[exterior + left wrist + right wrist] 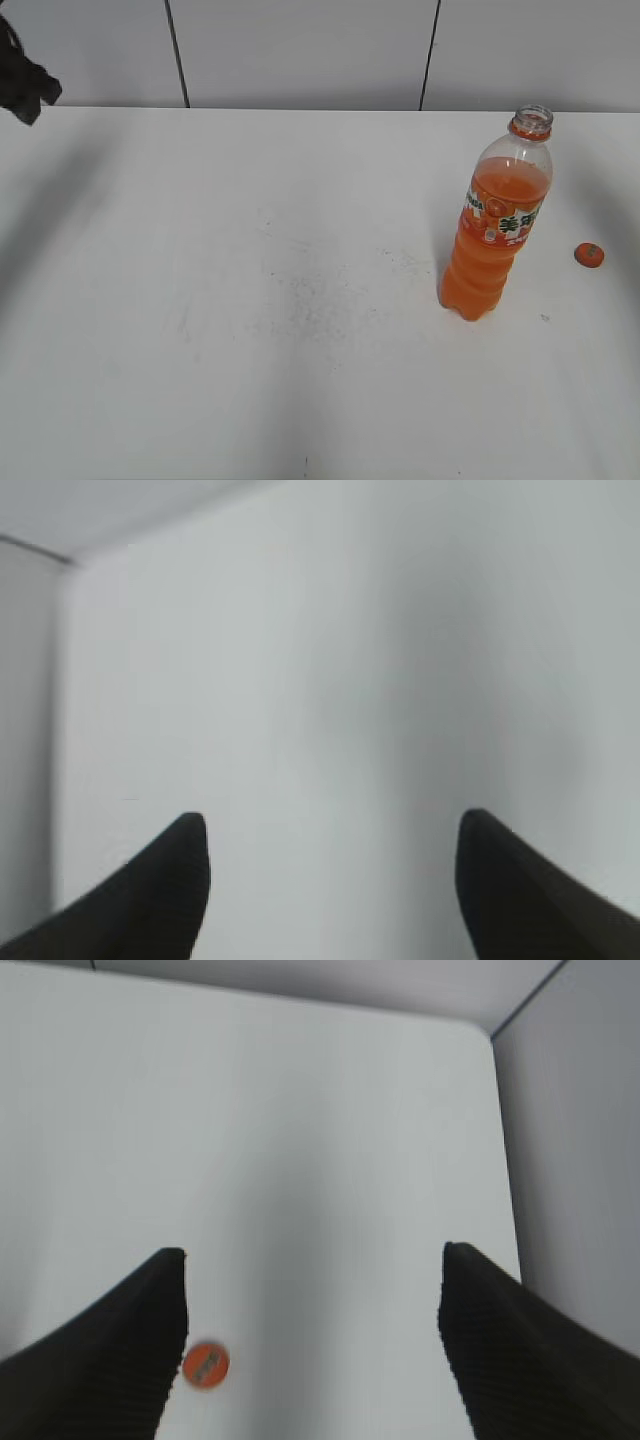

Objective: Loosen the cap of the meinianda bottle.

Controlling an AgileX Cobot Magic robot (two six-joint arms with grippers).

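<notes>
Closest thing to my cameras is the grippers themselves. On the right wrist view, the right gripper [312, 1260] has its two dark ribbed fingers [120, 1345] spread wide apart with nothing between them, hanging above the white table [300, 1110] and looking down at it. The cap [206, 1365] sits on the table just beside the tip of the finger on the left of that view, top face up, not touching as far as I can tell.

Left wrist view is the same story: the left gripper [333, 825] has its fingers [150, 890] wide apart and empty, with only bare white tabletop under it. In the exterior view I only catch a dark bit of the left arm [25, 80] up in the top left corner, well away from everything. I don't see the right arm in that view at all.

The meinianda bottle [497, 215] stands upright on the right half of the table, by itself. Its mouth is open, only the orange neck ring around the top. It's filled with orange soda up to about the shoulder, clear and empty above that. The cap is lying on the table to the right of the bottle, near it but clearly apart.
</notes>
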